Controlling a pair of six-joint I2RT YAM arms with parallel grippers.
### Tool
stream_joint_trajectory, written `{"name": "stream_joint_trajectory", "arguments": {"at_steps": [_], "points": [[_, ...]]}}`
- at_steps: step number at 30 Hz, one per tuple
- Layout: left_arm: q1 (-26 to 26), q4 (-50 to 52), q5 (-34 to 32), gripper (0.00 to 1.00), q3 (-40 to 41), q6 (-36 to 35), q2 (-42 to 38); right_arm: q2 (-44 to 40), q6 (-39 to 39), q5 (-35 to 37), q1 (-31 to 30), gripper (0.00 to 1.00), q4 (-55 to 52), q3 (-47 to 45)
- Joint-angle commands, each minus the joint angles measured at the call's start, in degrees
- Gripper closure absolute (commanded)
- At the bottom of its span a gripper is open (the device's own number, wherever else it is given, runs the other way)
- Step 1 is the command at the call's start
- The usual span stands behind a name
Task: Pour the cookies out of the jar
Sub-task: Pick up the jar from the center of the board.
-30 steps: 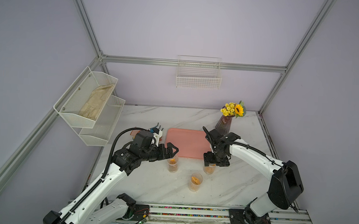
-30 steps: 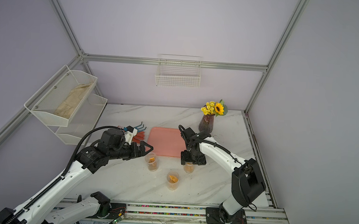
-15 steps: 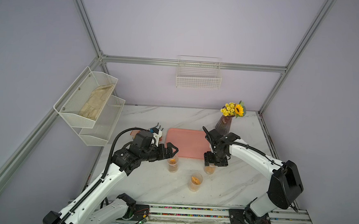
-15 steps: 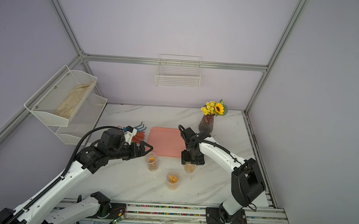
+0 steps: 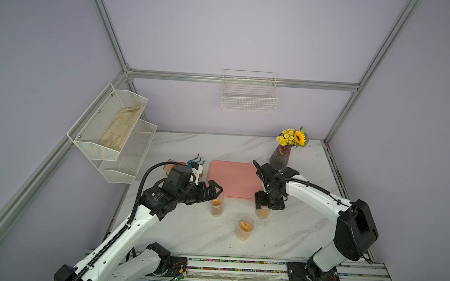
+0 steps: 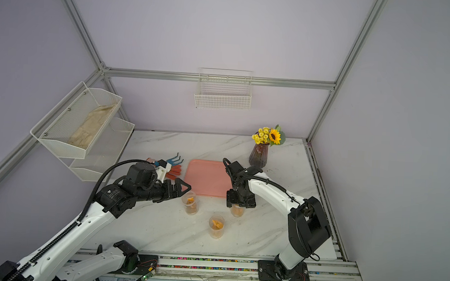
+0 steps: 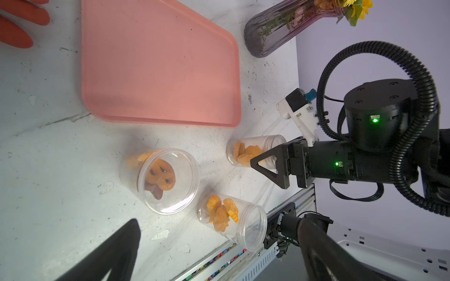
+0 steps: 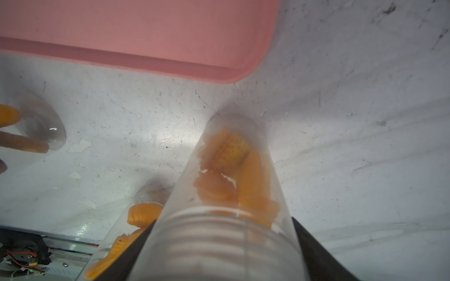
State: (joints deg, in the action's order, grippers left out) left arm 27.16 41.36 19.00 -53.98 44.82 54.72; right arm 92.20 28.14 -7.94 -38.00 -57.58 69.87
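pink tray (image 5: 232, 179) edge just behind jar (image 5: 262, 213) — right hand (image 5: 269, 202) clasps it.

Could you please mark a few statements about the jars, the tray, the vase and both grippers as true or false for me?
1. The pink tray holds cookies. False: it is bare, and the cookies are all inside jars.
2. Three lidless jars stand on the table. True.
3. The left gripper grips a jar. False: it is open and holds nothing.
4. The right gripper clasps the right jar near its rim. True.
5. The vase lies on its side. False: it stands upright.
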Motion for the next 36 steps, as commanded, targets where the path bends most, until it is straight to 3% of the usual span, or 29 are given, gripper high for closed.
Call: {"name": "stream_joint_trajectory", "arguments": {"at_steps": [1, 17, 36], "points": [[0.3, -0.6, -0.1, 0.0, 1.5, -0.5, -1.0, 0.0, 1.2, 0.4, -0.5, 0.2, -0.6, -0.7], [0.3, 0.0, -1.2, 0.0, 2.0, 0.0, -2.5, 0.9, 1.0, 0.3, -0.8, 0.18, -0.7, -0.1], [0.3, 0.2, -1.7, 0.0, 2.4, 0.4, -3.3, -1.2, 1.6, 1.2, -1.0, 0.37, -1.8, -0.2]]}}
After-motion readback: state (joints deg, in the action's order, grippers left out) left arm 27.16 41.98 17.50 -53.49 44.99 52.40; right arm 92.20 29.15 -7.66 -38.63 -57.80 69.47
